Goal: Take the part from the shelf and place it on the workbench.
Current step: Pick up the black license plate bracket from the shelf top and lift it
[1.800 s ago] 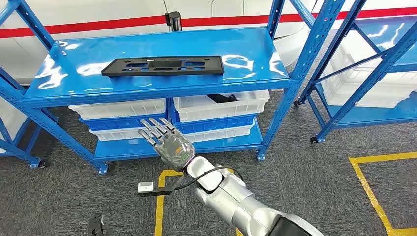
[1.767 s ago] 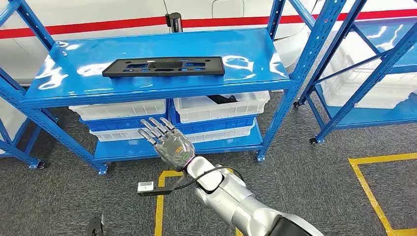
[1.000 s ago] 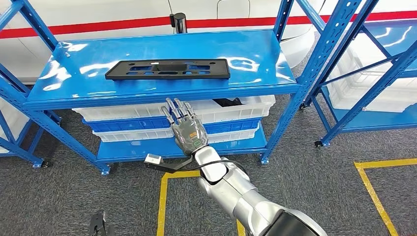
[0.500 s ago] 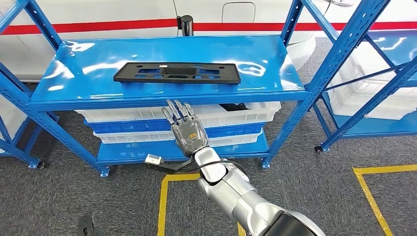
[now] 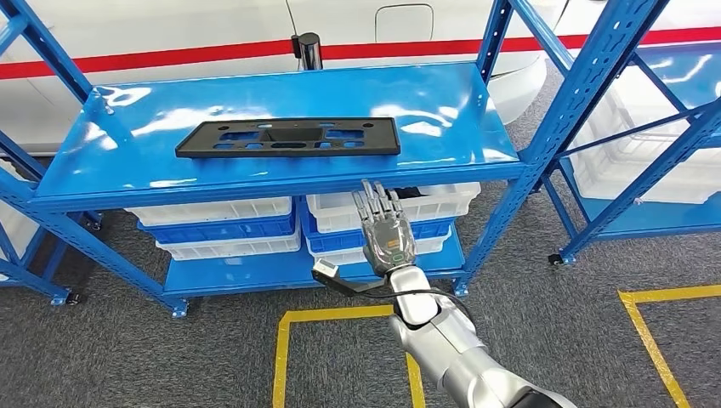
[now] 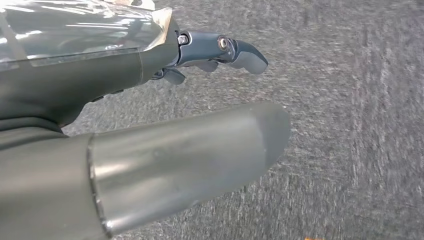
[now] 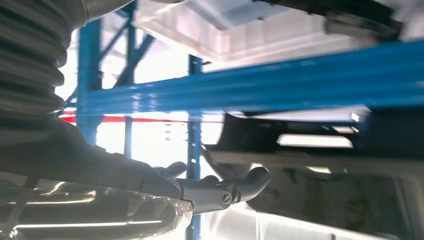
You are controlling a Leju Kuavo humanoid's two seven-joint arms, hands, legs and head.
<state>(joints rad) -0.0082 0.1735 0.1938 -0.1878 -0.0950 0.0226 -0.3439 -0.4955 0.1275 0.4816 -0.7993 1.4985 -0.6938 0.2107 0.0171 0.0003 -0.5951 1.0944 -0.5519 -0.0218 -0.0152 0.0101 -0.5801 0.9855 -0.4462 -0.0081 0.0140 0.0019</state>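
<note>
Black plastic part (image 5: 289,138) is laid flat on blue shelf (image 5: 442,102) top, untouched. Right hand (image 5: 384,229) is held spread & empty just below shelf edge. Left hand (image 6: 210,55) hangs empty, fingers apart. Hand should be raised over edge, part gripped at long edge.

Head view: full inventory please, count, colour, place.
Part: 1, black, flat on the top shelf.
Shelf rack: 1, blue, ahead of the robot.
Second rack: 1, blue, at the right.
Crates: several, white and blue, stacked under the top shelf; one holds something dark.
White bins: count unclear, in the second rack.
Floor tape: yellow lines on grey carpet.
Barrier belt: 1, red, behind the racks.
Right hand: 1, grey, fingers apart, below the top shelf's front edge.
Left hand: 1, grey, over carpet, holding nothing.
</note>
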